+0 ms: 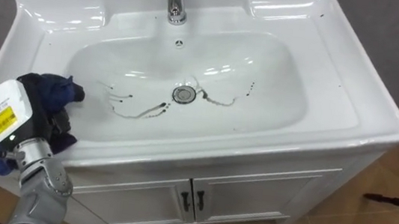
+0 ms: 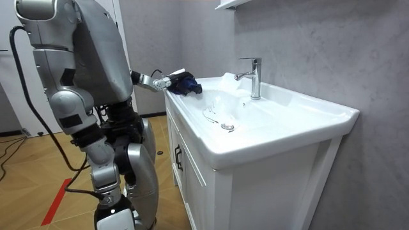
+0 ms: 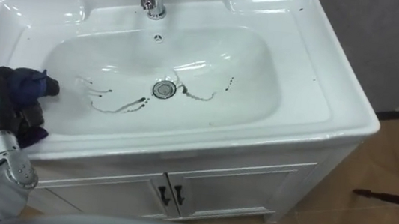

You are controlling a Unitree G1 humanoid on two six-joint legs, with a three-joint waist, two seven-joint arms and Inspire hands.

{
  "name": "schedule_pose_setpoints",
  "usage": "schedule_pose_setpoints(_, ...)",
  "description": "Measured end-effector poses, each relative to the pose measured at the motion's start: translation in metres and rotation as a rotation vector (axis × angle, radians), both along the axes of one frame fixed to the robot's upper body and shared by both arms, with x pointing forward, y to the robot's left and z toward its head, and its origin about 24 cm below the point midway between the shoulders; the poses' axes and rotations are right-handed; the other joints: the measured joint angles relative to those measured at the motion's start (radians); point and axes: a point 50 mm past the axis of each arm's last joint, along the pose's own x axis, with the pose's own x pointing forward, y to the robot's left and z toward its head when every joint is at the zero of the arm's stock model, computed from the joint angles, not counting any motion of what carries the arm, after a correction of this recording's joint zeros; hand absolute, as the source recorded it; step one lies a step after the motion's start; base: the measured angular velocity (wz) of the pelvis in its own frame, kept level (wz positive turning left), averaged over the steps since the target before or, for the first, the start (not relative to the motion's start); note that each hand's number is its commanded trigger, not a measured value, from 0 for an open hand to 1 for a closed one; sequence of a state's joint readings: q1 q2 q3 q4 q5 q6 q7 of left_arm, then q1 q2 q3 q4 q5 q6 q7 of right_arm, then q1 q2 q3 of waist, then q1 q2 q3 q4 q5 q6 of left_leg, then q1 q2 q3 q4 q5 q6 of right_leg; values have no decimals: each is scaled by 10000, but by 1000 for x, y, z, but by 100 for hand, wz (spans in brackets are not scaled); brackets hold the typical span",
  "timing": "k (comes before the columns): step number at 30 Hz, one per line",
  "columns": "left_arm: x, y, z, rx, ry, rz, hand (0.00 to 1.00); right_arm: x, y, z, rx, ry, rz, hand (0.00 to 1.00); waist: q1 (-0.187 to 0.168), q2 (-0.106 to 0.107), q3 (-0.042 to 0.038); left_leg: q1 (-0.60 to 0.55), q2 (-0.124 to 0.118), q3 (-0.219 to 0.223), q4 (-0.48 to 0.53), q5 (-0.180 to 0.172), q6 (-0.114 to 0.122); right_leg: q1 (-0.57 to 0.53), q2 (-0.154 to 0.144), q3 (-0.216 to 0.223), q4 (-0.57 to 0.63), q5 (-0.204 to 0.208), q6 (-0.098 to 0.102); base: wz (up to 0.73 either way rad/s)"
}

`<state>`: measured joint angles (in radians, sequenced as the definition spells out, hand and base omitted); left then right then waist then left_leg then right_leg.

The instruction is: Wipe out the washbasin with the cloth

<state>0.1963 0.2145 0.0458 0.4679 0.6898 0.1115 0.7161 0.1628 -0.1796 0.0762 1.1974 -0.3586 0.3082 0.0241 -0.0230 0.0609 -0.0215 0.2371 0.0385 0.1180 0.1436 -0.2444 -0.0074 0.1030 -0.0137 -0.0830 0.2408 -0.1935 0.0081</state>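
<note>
The white basin [image 1: 312, 117] has dark streaks [image 1: 139, 110] running across its bowl on both sides of the drain [image 1: 184, 94]. A dark blue cloth [image 1: 57, 90] rests bunched on the basin's left rim, at the bowl's edge. My left hand [image 1: 11, 109] comes in from the lower left, its fingers curled round the cloth. The room view has the same hand [image 2: 163, 82] and cloth [image 2: 185, 82] at the basin's far corner. My right hand [image 2: 114, 207] hangs low beside my leg.
A chrome tap [image 1: 173, 0] stands at the back of the basin. Below the basin is a white cabinet with two doors and dark handles [image 1: 191, 200]. A grey wall runs behind it. A dark stand's legs [image 1: 393, 202] lie on the wooden floor at the right.
</note>
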Motion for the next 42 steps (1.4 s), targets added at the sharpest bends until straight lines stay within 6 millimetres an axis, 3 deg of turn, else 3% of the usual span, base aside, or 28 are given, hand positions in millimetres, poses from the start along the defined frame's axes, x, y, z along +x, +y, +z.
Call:
schedule_pose_setpoints(18,4,-3,0,-137,-195,96,100,15,-1,0,-152,-462,212,0,-20,-60,-19,-10,-2,-66,70,7,-8,-5,0,-4,17,2,-5,1)
schedule_pose_setpoints(27,21,-8,17,-503,-670,-216,100,22,2,-1,34,-887,435,0,-46,-194,-10,-453,-7,-467,164,18,-25,-160,-38,-323,-64,14,-13,13)
schedule_pose_setpoints(33,34,-31,35,-1731,-1469,-941,100,36,10,-2,263,-1574,618,0,-41,-383,221,-660,-3,-512,240,19,-28,-237,-70,-477,-206,14,-9,6)
schedule_pose_setpoints(34,38,-38,39,-1865,-1624,-1291,100,37,13,-3,375,-1697,650,0,-22,-373,197,-710,3,-505,243,19,-28,-341,-53,-440,-194,15,-10,-5)
schedule_pose_setpoints(36,45,-50,53,-2197,-2301,-1810,100,39,15,-3,485,-1860,690,0,-55,-421,236,-825,13,-466,251,20,-29,-473,-28,-380,-171,42,-23,-10)
schedule_pose_setpoints(42,54,-58,68,-2358,-3153,-2444,100,34,17,-4,484,-1757,803,0,-227,-256,257,-854,11,-367,226,20,-28,-518,-18,-254,-180,69,-17,-8)
